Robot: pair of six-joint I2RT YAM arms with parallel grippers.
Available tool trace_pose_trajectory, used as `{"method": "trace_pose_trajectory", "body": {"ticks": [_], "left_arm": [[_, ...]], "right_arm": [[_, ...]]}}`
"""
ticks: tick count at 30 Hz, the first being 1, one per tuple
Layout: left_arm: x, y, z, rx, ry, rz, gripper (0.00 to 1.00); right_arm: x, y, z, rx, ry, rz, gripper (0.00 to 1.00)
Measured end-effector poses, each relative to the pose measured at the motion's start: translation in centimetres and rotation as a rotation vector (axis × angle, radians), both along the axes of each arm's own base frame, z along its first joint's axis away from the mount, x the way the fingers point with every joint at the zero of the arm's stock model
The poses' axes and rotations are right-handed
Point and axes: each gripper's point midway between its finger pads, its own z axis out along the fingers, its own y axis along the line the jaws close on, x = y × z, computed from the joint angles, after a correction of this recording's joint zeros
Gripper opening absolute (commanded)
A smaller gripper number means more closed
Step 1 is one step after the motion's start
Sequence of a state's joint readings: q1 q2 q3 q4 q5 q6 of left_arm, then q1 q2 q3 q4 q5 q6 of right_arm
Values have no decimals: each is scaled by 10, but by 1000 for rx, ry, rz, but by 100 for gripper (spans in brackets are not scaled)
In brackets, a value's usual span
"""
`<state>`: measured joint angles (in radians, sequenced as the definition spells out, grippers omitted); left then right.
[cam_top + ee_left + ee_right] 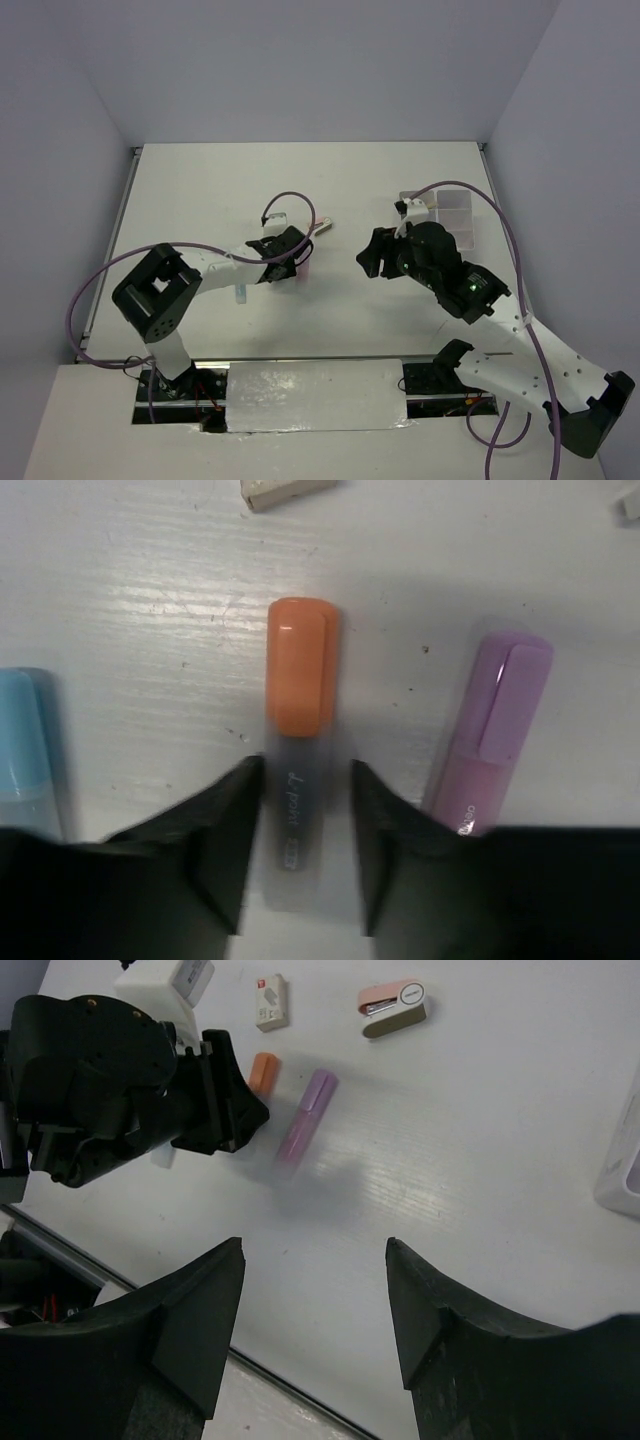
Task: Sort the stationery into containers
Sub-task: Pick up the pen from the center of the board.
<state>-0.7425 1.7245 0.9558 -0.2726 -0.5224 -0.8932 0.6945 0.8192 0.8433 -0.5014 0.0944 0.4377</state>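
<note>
The white surface (400, 320) shows fine streaks and a few dark specks up close, and a soft sheen toward its middle. Plain pale grey walls (300, 60) rise from its far edge and from both of its sides, and a thin metal rail (107, 255) runs along its left edge. Along its near edge a crinkled white sheet (315, 395) lies over a lower ledge (90, 430), and toward its near left corner a dark recess (190, 400) holds red wires.

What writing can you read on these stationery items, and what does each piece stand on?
"point": cursive, seemingly, along the barrel of the orange marker; the smaller print below it is blurred.
Purple marker: white print, too blurred to read.
Small eraser: red mark, too small to read.
</note>
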Motion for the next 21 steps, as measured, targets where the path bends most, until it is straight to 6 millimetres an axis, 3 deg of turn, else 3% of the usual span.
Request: {"method": "trace_pose_trajectory", "body": {"ticks": [1, 2, 6, 9, 13, 15, 18, 21], "left_arm": [[2, -1, 0, -8, -10, 3, 39], [3, 0, 0, -15, -19, 4, 25], [0, 2, 2, -49, -47, 5, 1], [-16, 13, 3, -62, -46, -3, 0], [-55, 23, 11, -70, -40, -69, 0], [-66, 16, 28, -105, -87, -122, 0], [-79, -5, 68, -207, -214, -217, 0], [-92, -18, 101, -332, -349, -302, 0]], "right_arm": [[-1, 0, 0, 3, 1, 4, 66], [-2, 1, 1, 6, -1, 8, 66], [-9, 5, 7, 35, -5, 49, 67], [-14, 11, 11, 60, -4, 86, 67], [-18, 25, 19, 122, 2, 142, 66], [-17, 34, 23, 157, 9, 159, 65], [-11, 52, 18, 190, 46, 170, 64], [-7, 74, 0, 184, 115, 161, 63]]}}
